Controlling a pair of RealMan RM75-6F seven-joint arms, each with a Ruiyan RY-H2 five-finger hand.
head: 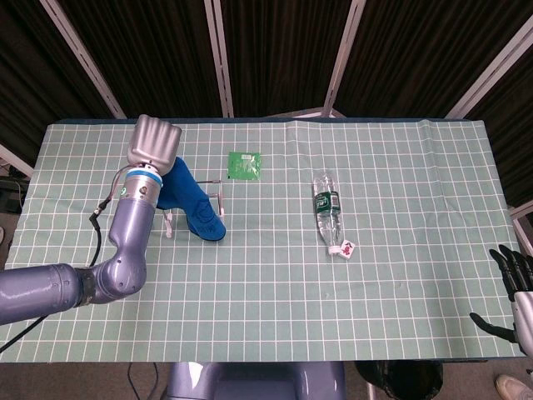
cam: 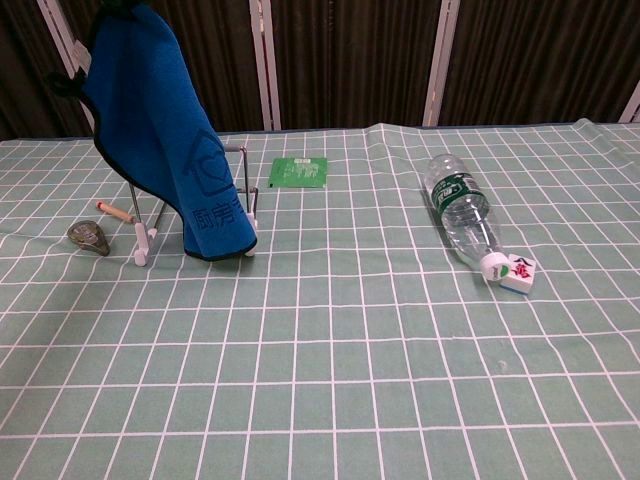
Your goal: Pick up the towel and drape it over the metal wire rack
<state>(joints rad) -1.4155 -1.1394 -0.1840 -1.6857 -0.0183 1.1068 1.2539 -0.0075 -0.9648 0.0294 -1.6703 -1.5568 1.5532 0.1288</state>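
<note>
A lab test setup: gridded green mat (head: 275, 275) on the tabletop, black curtains (head: 275, 50) with metal poles (head: 218, 54) behind.

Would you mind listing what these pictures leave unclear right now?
- Left hand: head view shows only its back; its grip on the blue towel is hidden.
- Metal wire rack: towel covers most of it in both views.
- Right hand: cut off by the head view's edge.
</note>
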